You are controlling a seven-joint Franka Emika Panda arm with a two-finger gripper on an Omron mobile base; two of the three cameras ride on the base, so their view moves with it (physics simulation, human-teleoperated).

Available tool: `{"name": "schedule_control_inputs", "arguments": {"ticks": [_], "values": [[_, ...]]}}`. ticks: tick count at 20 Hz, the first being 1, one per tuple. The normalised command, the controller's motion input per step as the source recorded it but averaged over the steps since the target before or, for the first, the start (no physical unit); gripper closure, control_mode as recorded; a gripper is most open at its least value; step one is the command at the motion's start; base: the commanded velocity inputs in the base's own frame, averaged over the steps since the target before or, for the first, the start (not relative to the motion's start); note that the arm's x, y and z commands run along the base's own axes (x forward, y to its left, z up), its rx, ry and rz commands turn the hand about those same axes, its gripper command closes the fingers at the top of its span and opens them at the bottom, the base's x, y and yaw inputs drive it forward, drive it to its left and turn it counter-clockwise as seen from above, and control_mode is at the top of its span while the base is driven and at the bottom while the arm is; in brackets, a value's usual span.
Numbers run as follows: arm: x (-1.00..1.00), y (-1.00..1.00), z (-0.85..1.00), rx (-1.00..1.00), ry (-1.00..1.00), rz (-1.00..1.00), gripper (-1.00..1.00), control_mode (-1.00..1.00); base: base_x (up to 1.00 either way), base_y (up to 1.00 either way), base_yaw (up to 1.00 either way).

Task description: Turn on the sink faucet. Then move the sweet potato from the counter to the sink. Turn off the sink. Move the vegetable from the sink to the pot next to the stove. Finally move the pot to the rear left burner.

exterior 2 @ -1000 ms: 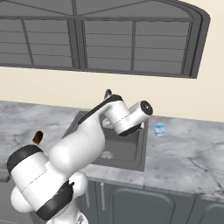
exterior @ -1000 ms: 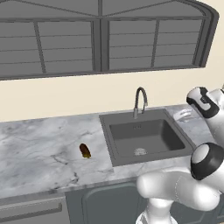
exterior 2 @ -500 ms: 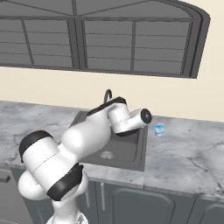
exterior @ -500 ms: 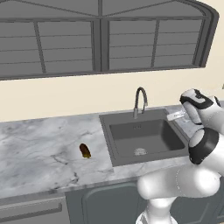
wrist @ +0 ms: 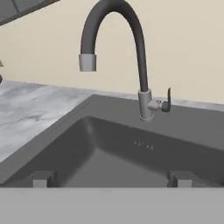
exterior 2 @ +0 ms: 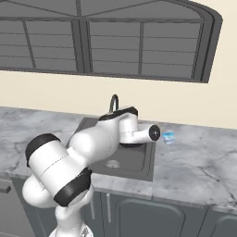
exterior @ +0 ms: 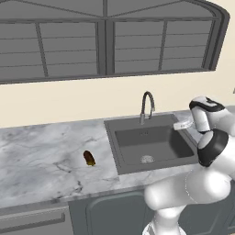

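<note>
Gripper (wrist: 111, 178) stands wide open, holding nothing, over the sink's (exterior: 120, 157) right edge, facing the faucet (wrist: 131, 52) at its rear rim; sweet potato (exterior: 89, 158) lies on the counter (exterior: 41, 156).

We see flat, even rendered light, bright throughout, no glare, only faint soft shadows; base views sharp, hand view slightly soft, no edge distortion.

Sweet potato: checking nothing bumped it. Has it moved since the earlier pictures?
No. The sweet potato lies at the same spot left of the sink.
</note>
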Motion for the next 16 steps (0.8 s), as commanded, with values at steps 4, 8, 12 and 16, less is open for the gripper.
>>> {"name": "schedule_control_inputs", "arguments": {"ticks": [4, 8, 12, 16], "values": [[0.17, 0.01, -0.09, 0.00, -0.14, 0.02, -1.00, -1.00, 0.00, 0.00, 0.00], [0.09, 0.00, -0.08, 0.01, -0.29, 0.04, -1.00, -1.00, 0.00, 0.00, 0.00], [0.16, 0.05, -0.04, 0.01, -0.22, 0.03, -1.00, -1.00, 0.00, 0.00, 0.00], [0.24, 0.10, 0.00, 0.00, -0.15, 0.04, -1.00, -1.00, 0.00, 0.00, 0.00]]}}
